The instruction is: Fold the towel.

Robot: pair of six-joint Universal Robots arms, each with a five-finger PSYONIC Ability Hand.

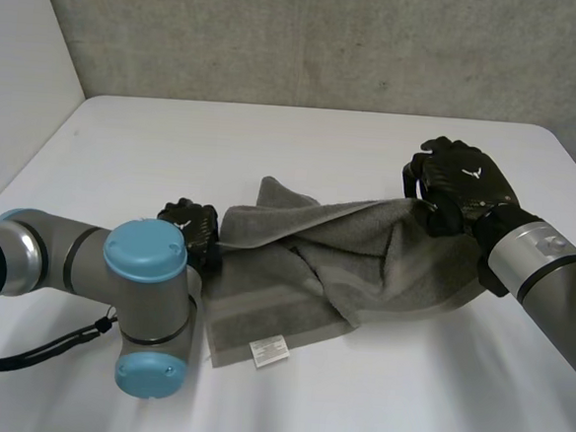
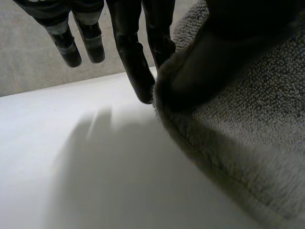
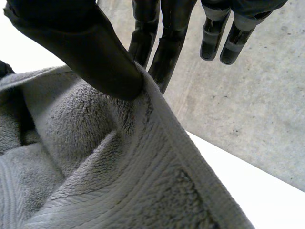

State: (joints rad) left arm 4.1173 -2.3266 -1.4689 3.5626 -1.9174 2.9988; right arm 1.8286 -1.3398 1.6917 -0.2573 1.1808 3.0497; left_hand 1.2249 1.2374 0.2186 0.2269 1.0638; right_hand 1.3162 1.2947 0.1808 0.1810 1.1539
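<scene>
left robot hand (image 1: pixel 190 226) pinches towel (image 1: pixel 293 286) edge | right robot hand (image 1: pixel 460 184) pinches edge

So the towel (image 1: pixel 294 276) is mid grey (ribbed stripe band near the hem), tiny white label (image 1: pixel 269 350), white table (image 1: pixel 175 139), left hand (image 1: pixel 193 227) and right hand (image 1: pixel 458 183) black.

A white bench (image 1: pixel 373 410) spreads across the scene, smooth and matte, with rounded far corners. Behind it rises a rough grey concrete wall (image 1: pixel 281 38), speckled with small pits. A plain white panel (image 1: pixel 22 59) meets that wall on the left.
</scene>
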